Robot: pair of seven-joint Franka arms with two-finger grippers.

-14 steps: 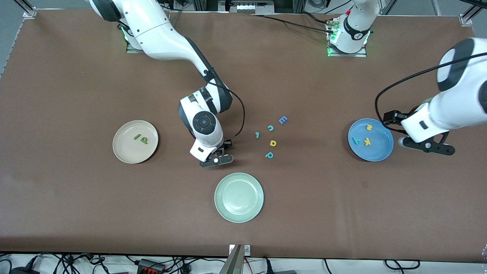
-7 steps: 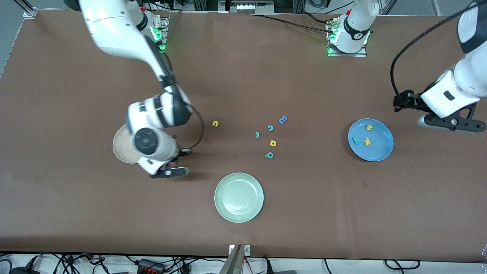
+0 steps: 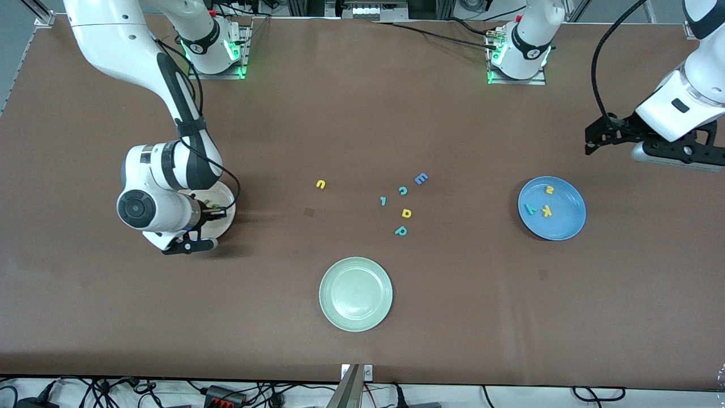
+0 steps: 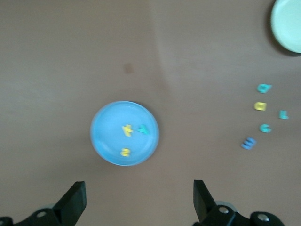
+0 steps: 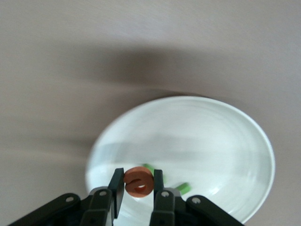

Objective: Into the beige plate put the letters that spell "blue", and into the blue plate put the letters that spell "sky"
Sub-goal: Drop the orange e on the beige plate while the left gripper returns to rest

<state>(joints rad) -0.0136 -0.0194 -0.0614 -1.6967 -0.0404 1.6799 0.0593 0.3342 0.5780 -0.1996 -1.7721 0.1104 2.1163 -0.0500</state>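
Two pincers are in view: the right pincer [image 5: 138,188] hangs over the beige plate [image 3: 225,222] at the frame's left, pinching the orange e [image 5: 138,181], while two green letters [image 5: 184,187] lie in that plate. The left pincer [image 4: 139,200], at the upper right of the frame, waits over bare table [image 3: 362,113] with its fingers spread wide. Yellow s [image 3: 549,190], yellow k [image 3: 546,211] and teal y [image 3: 530,208] lie in the blue plate [image 3: 569,226]; the yellow u [image 3: 321,183] lies on the table near mid-frame.
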